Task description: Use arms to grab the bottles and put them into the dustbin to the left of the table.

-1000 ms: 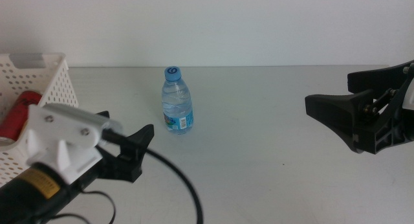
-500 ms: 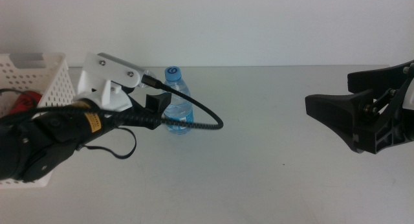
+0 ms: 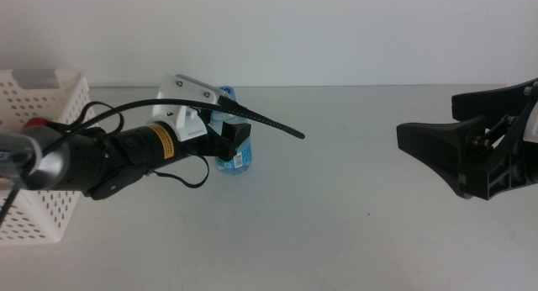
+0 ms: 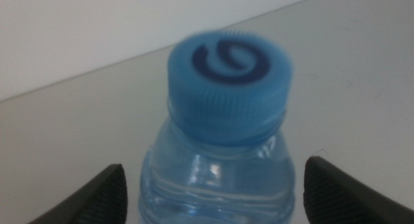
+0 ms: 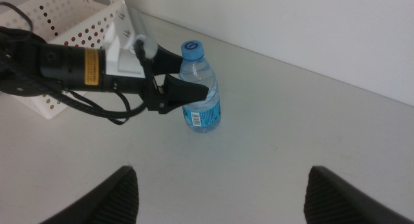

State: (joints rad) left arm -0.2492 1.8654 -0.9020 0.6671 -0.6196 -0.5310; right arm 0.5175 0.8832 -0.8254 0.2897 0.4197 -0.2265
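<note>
While open left hand (image 4: 213,185) straddles bottle (image 4: 220,140), dustbin (image 3: 42,156) shows at left.

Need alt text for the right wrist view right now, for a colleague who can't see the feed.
The left end effector reaches from the white perforated dustbin side and straddles an upright clear water bottle with a blue cap, its jaws open on either side of the bottle. The right end effector hangs open over the bare grey table, well away from the bottle.

Setting: lab test bench. Plain grey-white desk (image 3: 353,232) against bare white wall (image 3: 336,30); two black robot arms, cabling exposed; no household furnishings.
</note>
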